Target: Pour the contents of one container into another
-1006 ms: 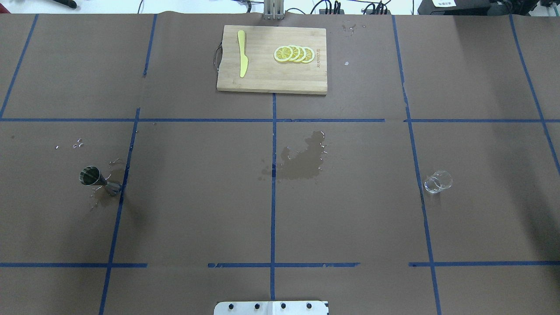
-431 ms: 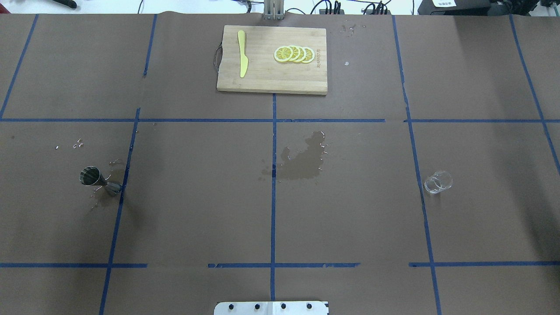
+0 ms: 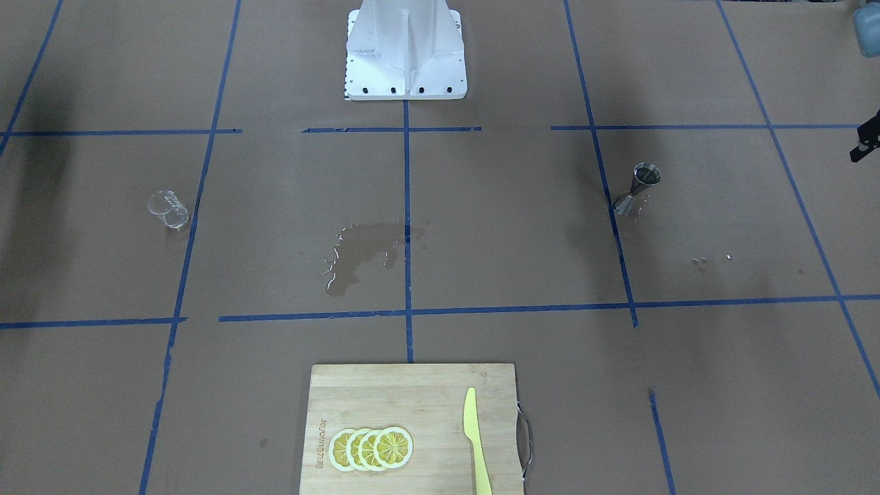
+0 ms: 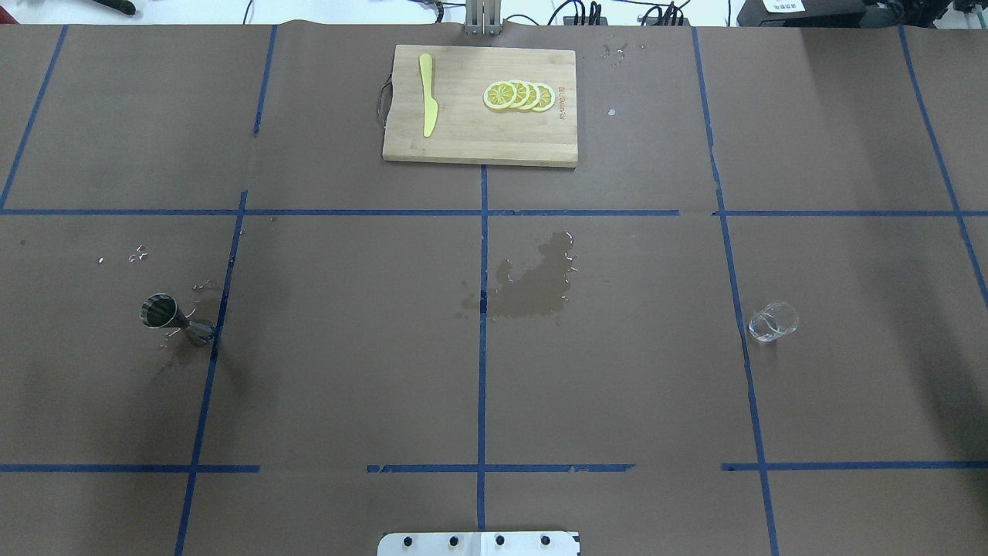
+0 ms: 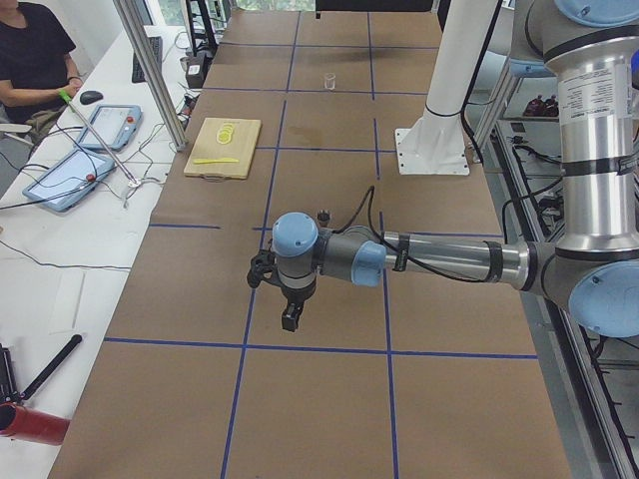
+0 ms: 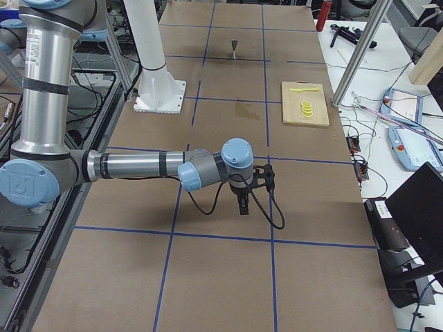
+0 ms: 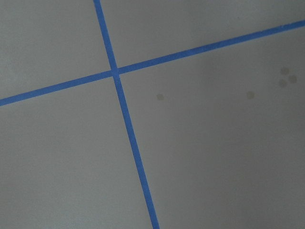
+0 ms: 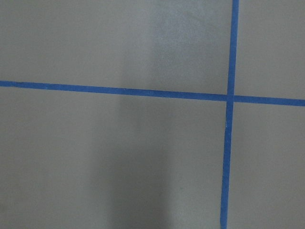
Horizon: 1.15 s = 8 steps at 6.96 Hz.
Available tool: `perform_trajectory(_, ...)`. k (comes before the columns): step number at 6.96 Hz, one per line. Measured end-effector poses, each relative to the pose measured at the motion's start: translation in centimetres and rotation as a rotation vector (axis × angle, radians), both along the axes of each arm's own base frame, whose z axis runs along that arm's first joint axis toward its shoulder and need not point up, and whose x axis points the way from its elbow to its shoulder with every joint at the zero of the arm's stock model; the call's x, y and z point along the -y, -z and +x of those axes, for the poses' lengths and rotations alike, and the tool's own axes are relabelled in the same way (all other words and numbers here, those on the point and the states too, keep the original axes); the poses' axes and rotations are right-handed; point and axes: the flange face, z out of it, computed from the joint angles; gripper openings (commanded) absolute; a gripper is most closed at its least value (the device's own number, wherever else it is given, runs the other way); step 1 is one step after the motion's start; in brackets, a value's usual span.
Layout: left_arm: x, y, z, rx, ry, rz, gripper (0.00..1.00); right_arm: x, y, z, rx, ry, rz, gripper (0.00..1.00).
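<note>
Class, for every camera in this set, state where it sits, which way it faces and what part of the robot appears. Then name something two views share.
Front-facing: across the table, facing the robot's base; mirrored.
Overhead: behind the robot, looking forward and down; base plate edge only.
Exterior left: table's left end; left arm near.
Exterior right: table's right end; right arm near.
Left wrist: faces taped table; no body.
Right wrist: same.
Shared: front-facing and overhead both show glass cup, jigger, cutting board.
</note>
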Motion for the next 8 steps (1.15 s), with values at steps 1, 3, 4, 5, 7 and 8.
perform_trajectory(1,1.2,0.5,0.2,0.048,0.004,0.025,1.0,0.1,0.7,0.2,-0.002,-0.002,-0.019,1.0)
perform_trajectory(3,2.1,0.7,-0.8,0.047,0.033,0.024,1.0,-0.2,1.7,-0.2,-0.014,0.008,-0.061,1.0)
perform_trajectory(4,1.9,0.3,-1.2,0.009,0.04,0.003,1.0,-0.4,1.6,-0.4,-0.022,0.014,-0.09,1.0)
perform_trajectory(5,1.6,-0.3,-2.0,-0.028,0.056,-0.018,1.0,-0.5,1.6,-0.3,-0.026,0.013,-0.103,1.0)
perform_trajectory(7,1.2,-0.4,-3.3,-0.097,0.079,-0.038,1.0,-0.7,1.5,0.0,-0.034,0.006,-0.114,1.0)
perform_trajectory(8,1.1,-0.5,-3.4,-0.11,0.081,-0.044,1.0,-0.8,1.3,0.1,-0.039,0.004,-0.118,1.0)
